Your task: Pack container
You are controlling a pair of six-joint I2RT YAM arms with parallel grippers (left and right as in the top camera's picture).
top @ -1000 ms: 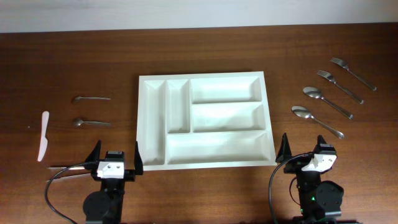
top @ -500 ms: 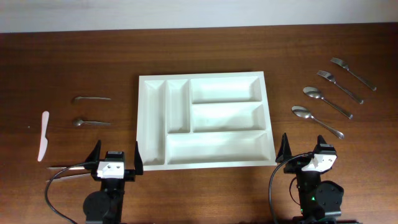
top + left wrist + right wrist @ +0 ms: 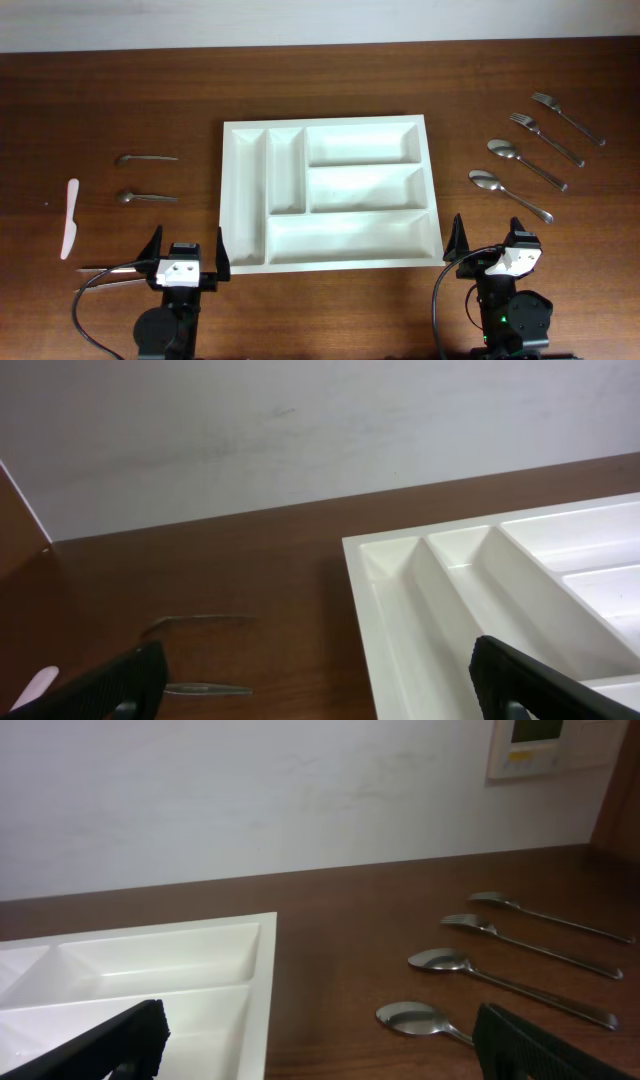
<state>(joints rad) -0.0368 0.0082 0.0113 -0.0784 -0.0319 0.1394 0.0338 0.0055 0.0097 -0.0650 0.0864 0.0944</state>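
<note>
The container, a large white tray with five empty compartments, lies at the table's middle. My left gripper hovers at its front left corner, open, with nothing between the fingers. My right gripper is open just past the front right corner, also holding nothing. In the left wrist view the container fills the right side, and the left gripper straddles its left rim. In the right wrist view the container lies left, and the right gripper spans its right rim and bare wood.
Left of the tray lie two small spoons, a white plastic knife and two thin metal utensils beside the left arm. On the right lie two spoons and two forks.
</note>
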